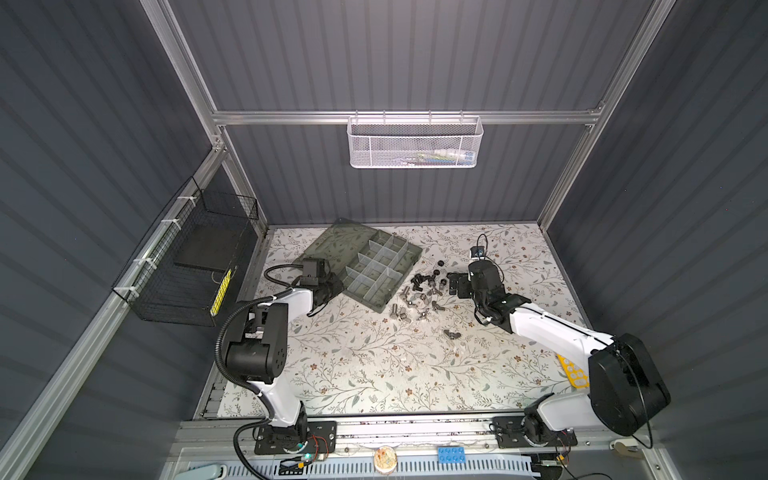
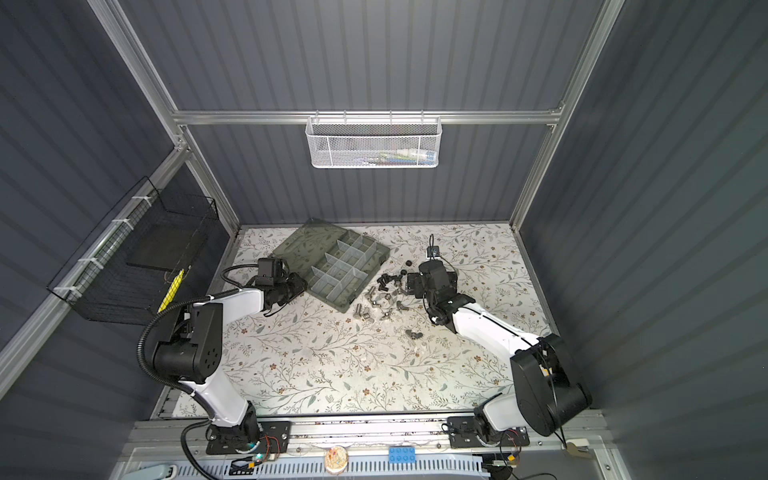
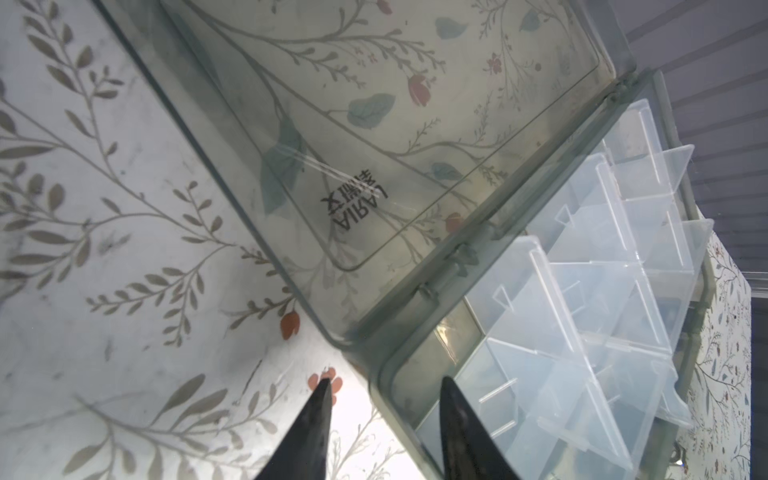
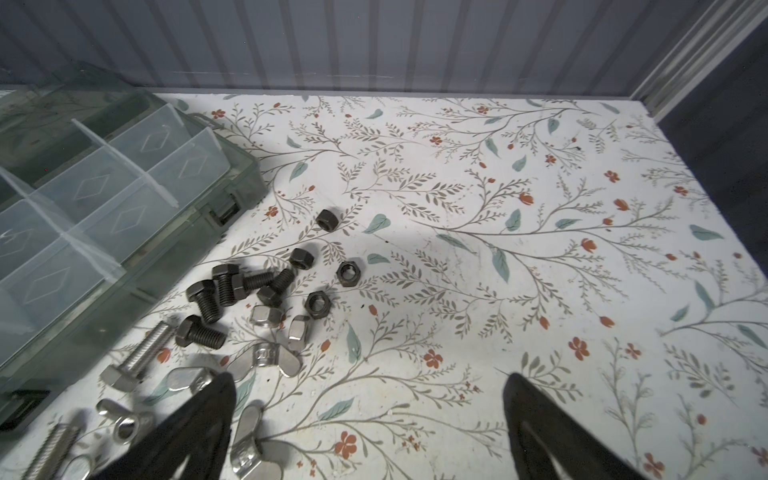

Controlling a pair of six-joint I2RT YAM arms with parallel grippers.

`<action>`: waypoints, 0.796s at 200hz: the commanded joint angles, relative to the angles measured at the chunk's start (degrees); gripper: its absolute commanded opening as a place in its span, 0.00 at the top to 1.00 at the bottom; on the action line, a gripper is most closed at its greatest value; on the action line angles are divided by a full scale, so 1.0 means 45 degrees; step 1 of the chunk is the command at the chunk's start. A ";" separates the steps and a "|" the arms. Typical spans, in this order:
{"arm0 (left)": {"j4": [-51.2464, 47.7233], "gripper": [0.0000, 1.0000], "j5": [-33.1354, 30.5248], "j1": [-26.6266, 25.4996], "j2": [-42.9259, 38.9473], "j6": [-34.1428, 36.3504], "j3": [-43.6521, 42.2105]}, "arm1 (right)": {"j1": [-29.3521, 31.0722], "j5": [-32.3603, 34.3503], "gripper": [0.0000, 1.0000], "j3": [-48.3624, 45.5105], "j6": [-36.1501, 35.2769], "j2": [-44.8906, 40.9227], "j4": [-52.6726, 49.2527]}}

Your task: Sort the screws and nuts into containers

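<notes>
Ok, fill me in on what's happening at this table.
Two robot arms are set to sort hardware into an open organizer box. The left gripper straddles one corner wall of the box, jaws apart and not visibly clamped. The right gripper hangs wide open over the loose screws and nuts, which lie in a pile on the table beside the box. No piece is held, and the compartments that show look empty.
</notes>
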 commanded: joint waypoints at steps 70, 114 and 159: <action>-0.1618 0.68 -0.0396 -0.0011 -0.1552 0.0461 -0.1406 | 0.0059 0.1032 0.01 0.1345 0.0291 0.1230 -0.1568; -0.1741 0.68 0.0047 -0.0011 -0.2824 0.0176 -0.2363 | 0.0055 0.0527 0.01 0.1857 0.0508 0.1801 -0.2081; -0.1577 0.63 0.0781 -0.0148 -0.3340 -0.0055 -0.2908 | 0.0035 -0.0753 0.01 0.2311 0.0797 0.2115 -0.2713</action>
